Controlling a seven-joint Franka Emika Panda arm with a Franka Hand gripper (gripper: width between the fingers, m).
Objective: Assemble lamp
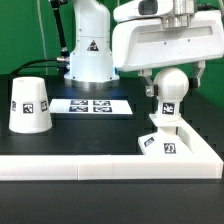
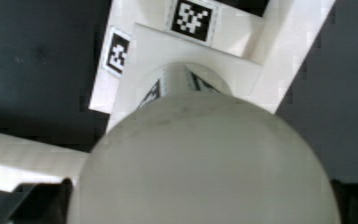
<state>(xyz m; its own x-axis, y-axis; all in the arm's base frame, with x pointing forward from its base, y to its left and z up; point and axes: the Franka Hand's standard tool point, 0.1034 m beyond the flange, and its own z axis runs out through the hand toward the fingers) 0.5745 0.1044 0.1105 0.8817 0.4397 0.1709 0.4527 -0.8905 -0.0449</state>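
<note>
shade (image 1: pixel 32 105): far on the exterior view's left, wide end down on the table (image 1: pixel 60 145), well apart from the other parts. Looks like a thin-walled cup, likely light and slick. Take it across the narrow top with a gentle squeeze.
marker board (image 1: pixel 95 104): flat on the table between shade and base, not a lamp part.
gripper (image 1: pixel 171 78): over the bulb, jaws down either side of it. Can't tell whether they pinch it or only stand beside it.
bulb (image 1: pixel 170 92): upright on the base, exterior view's right. Round, smooth, probably stiff and light. It may squirt out of flat pads, so grip square across the widest part.
base (image 1: pixel 160 145): flat on the table, just behind the border wall (image 1: pixel 100 165). Probably light enough to slide or turn if the bulb is twisted. The wall might act as a stop.
hidden: the bulb covers stem and socket in the wrist view, so seating can't be read there. It fills the wrist view, and the dark shapes at the corners may be the jaw tips, too blurred to say.
</note>
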